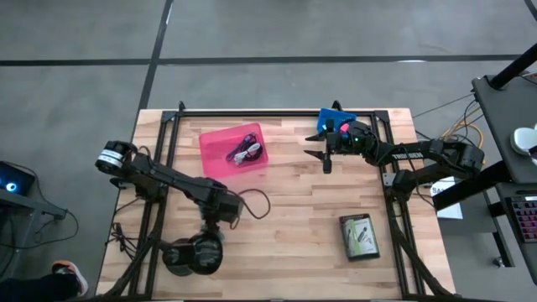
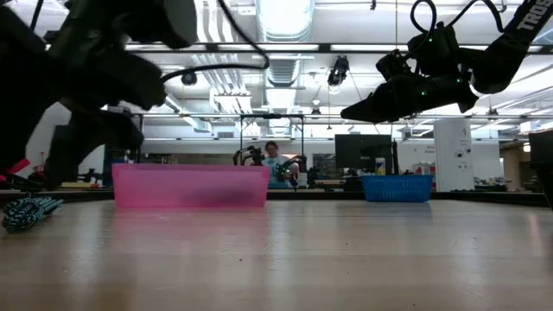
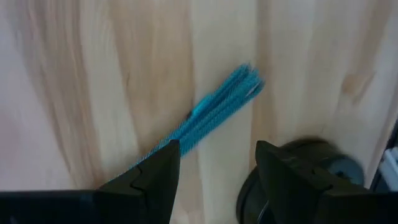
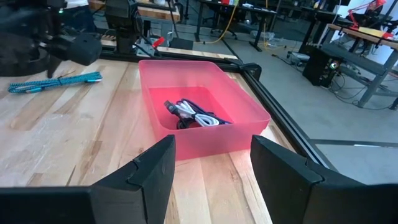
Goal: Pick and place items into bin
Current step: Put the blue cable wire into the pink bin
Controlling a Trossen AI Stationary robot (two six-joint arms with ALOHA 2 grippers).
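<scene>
Hovering low over the tabletop [image 1: 285,210], the left gripper [image 3: 214,165] has its fingers spread, the left one over the near end of the teal braided cord [image 3: 217,109], which lies flat beside the big black round object [image 3: 298,180]. For a clean pick it should centre over the cord, drop straight down and pinch mid-bundle so no strands splay. The pink bin [image 4: 205,118] already holds purple and grey cords [image 4: 193,115]. The right gripper [image 4: 211,165], fingers apart, waits above the tabletop, looking toward that bin.

teal cord [image 3: 214,114] part hidden behind left fingers [image 3: 160,168]; black round object [image 3: 298,180] cut off
</scene>
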